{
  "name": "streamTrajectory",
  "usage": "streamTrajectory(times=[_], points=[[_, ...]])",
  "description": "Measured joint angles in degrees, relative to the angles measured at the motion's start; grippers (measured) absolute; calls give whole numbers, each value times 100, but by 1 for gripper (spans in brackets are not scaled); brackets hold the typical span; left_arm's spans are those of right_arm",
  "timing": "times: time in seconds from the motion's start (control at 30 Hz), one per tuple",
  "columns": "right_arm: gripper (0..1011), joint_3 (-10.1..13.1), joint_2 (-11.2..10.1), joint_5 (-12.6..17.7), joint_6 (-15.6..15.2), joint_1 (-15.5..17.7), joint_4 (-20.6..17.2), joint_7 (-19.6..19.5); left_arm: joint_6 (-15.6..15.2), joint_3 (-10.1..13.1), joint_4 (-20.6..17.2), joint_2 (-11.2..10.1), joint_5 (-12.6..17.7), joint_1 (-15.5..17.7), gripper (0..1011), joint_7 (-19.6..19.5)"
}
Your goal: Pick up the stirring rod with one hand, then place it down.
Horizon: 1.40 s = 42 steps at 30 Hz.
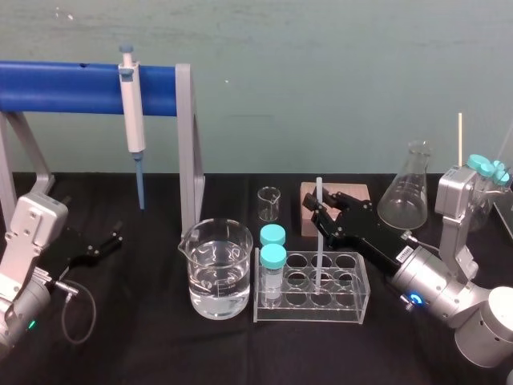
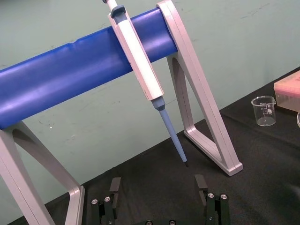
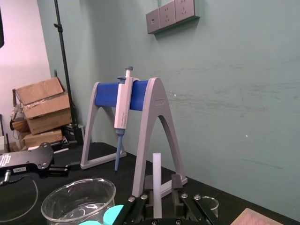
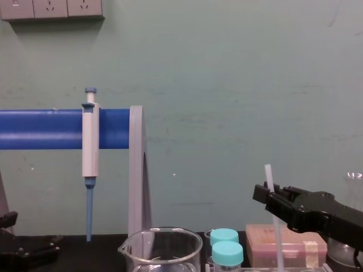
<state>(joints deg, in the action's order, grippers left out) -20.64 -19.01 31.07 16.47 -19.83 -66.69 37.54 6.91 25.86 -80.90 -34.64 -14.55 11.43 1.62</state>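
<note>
Loosely straddled upright stirring rod [image 1: 318, 189] with unclenched right gripper [image 1: 321, 211], left gripper [image 1: 111, 241] parked splayed; likely light, stiff, slick, best pinched mid-shaft.

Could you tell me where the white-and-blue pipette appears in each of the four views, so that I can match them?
Head view: the pipette hangs upright at the upper left.
Left wrist view: it slants across the bar, beside the grey leg.
Right wrist view: it hangs far behind the beaker.
Chest view: upright at the left.
Shared landmark: the blue bar that carries it.
</note>
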Motion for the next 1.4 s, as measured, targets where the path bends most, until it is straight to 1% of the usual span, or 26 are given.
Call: streamTrajectory(times=[0.07,0.13,0.17,0.23,0.3,0.33,0.4,0.43,0.53,0.57,0.63,0.67,0.7,0.73,0.8,0.83,0.9,0.93,1.03,1.07,1.17,1.2,1.23,1.27,1.37,1.4], points=[[266,0,0,1,0,0,0,0,0,0,0,0,0,0,1000,0],[345,0,0,4,0,0,0,1,0,0,0,0,0,0,1000,0],[357,0,0,4,0,0,0,1,0,0,0,0,0,0,1000,0],[440,0,0,6,0,0,-1,1,0,0,0,0,0,0,1000,0],[487,0,0,8,0,0,0,1,0,0,0,0,0,0,1000,0],[549,1,0,9,0,0,-1,1,0,0,0,0,0,0,1000,0],[588,0,0,10,0,0,0,1,0,0,0,0,0,0,1000,0],[645,0,0,11,1,0,-1,1,0,0,0,0,0,0,1000,0],[731,1,0,14,1,0,0,1,0,0,0,0,0,0,1000,0],[731,1,0,14,1,0,-1,2,0,0,0,0,0,0,1000,0],[823,0,0,14,1,0,0,3,0,0,0,0,0,0,1000,0],[838,0,0,14,1,0,-1,3,0,0,0,0,0,0,1000,0],[879,1,0,14,1,0,-1,3,0,0,0,0,0,0,1000,0],[889,1,0,14,1,0,0,4,0,0,0,0,0,0,1000,0],[956,13,0,0,2,7,-22,-30,0,0,0,0,0,0,1000,0],[973,40,1,-33,2,24,-65,-122,0,0,0,0,0,0,1000,0],[1003,157,4,-226,5,122,-258,-576,0,0,0,0,0,0,1000,0],[1003,245,8,-432,-5,208,-397,-996,0,0,0,0,0,0,1000,0],[1003,392,28,-771,-93,353,-607,-1699,0,0,0,0,0,0,1000,0],[1003,486,45,-959,-201,454,-717,-2108,0,0,0,0,0,0,1000,0],[1003,609,64,-1208,-444,594,-844,-2650,0,0,0,0,0,0,1000,0],[1003,666,71,-1340,-641,673,-883,-2921,0,0,0,0,0,0,1000,0],[1003,682,74,-1377,-713,702,-888,-3005,0,0,0,0,0,0,1000,0],[1003,717,82,-1448,-909,758,-889,-3165,0,0,0,0,0,0,1000,0],[1003,754,98,-1500,-1152,820,-866,-3293,0,0,0,0,0,0,1000,0],[1003,770,115,-1528,-1275,848,-826,-3336,0,0,0,0,0,0,1000,0]])
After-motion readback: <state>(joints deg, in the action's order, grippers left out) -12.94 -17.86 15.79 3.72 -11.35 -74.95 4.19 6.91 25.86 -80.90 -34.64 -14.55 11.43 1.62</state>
